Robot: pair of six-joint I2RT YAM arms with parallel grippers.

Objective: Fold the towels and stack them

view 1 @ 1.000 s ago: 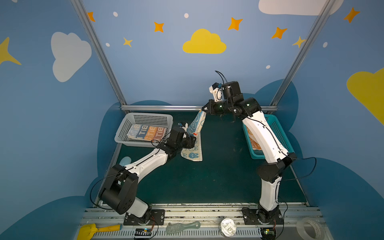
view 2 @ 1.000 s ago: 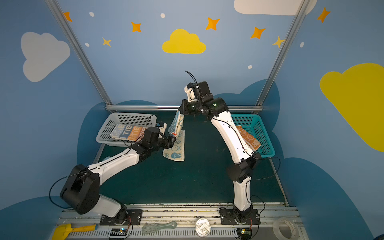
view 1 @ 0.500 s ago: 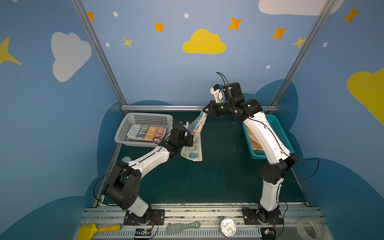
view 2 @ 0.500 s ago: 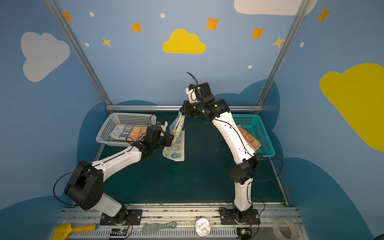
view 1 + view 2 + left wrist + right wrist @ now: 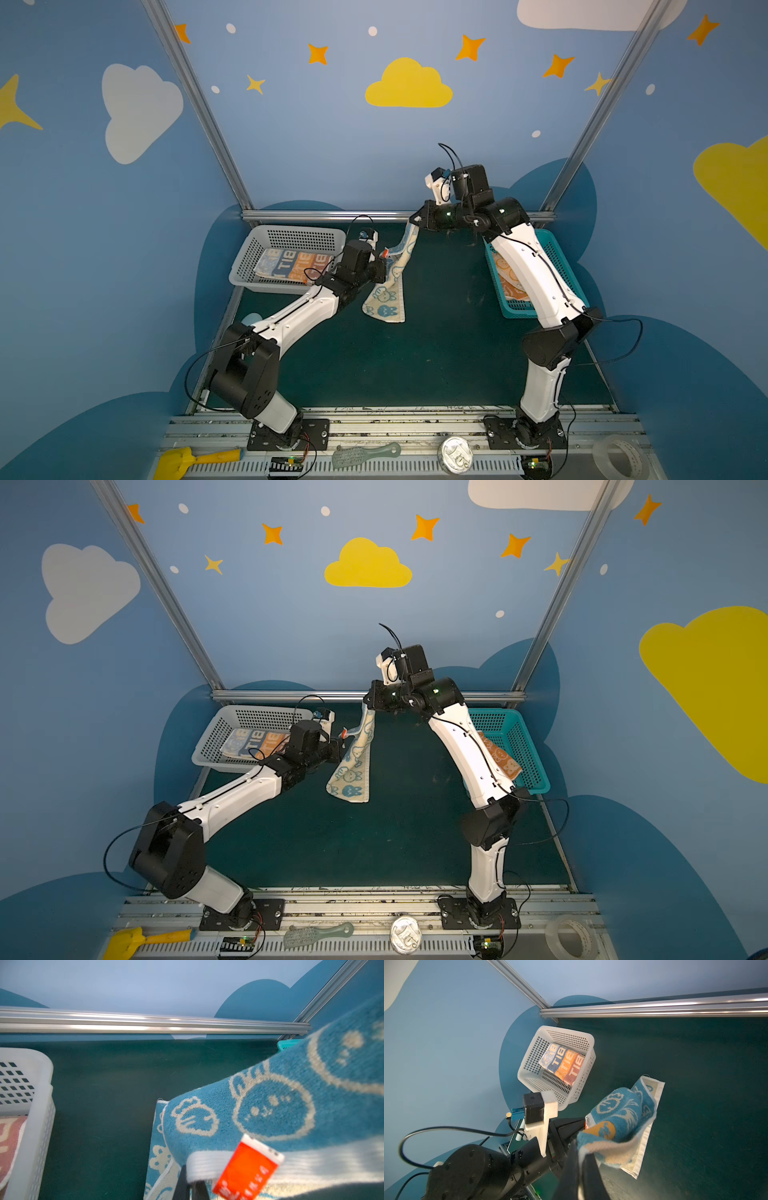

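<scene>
Both grippers pinch the blue towel [image 5: 386, 297]: in both top views your left gripper [image 5: 385, 264] holds its tagged corner and your right gripper [image 5: 414, 220] a higher corner toward twelve o'clock, its lower end on the mat [image 5: 436, 353]; the striped towel [image 5: 291, 266] lies in the white basket [image 5: 299, 228] at ten o'clock, the orange towel [image 5: 500, 759] in the teal basket [image 5: 494, 714] at three. Left wrist view shows the orange tag [image 5: 247, 1169] at the pinch, jaws mostly cut off; I judge you're spreading it to fold, so next draw the corners apart and lay it flat. Right wrist view: bunched cloth hides the exact hold.
</scene>
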